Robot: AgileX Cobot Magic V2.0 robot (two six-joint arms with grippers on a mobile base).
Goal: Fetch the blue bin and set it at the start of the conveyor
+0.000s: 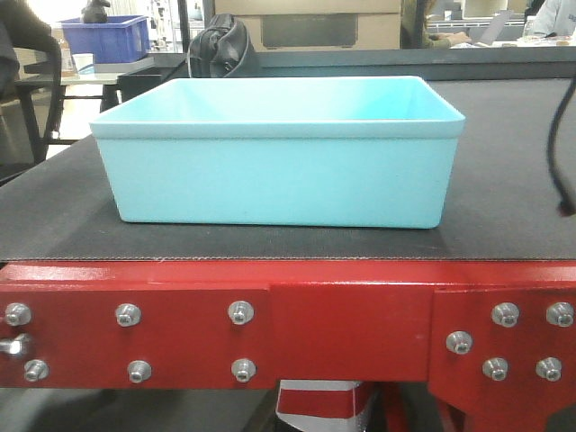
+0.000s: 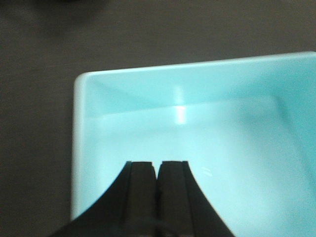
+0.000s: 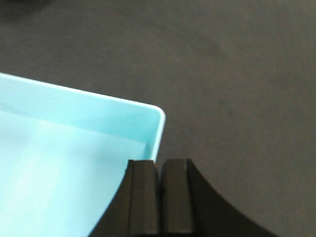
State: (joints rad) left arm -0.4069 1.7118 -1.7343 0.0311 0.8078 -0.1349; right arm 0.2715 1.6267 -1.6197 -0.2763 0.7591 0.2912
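Red frame (image 1: 351,315) w/ silver hex bolts (image 1: 239,312) sits nearest you, front cam, edging the conveyor start (image 1: 297,241). Next back: dark grey belt, then blue bin (image 1: 274,148), upright, open side up, resting on belt just behind the frame. Long axis runs left-right across your view, one long wall facing you. Left gripper (image 2: 158,170): fingers pressed together, nothing between, above bin's interior near one corner. Right gripper (image 3: 159,170): same, clenched on nothing, over bin's rim corner. Far bkgd: dark blue crate (image 1: 106,36) on a table.
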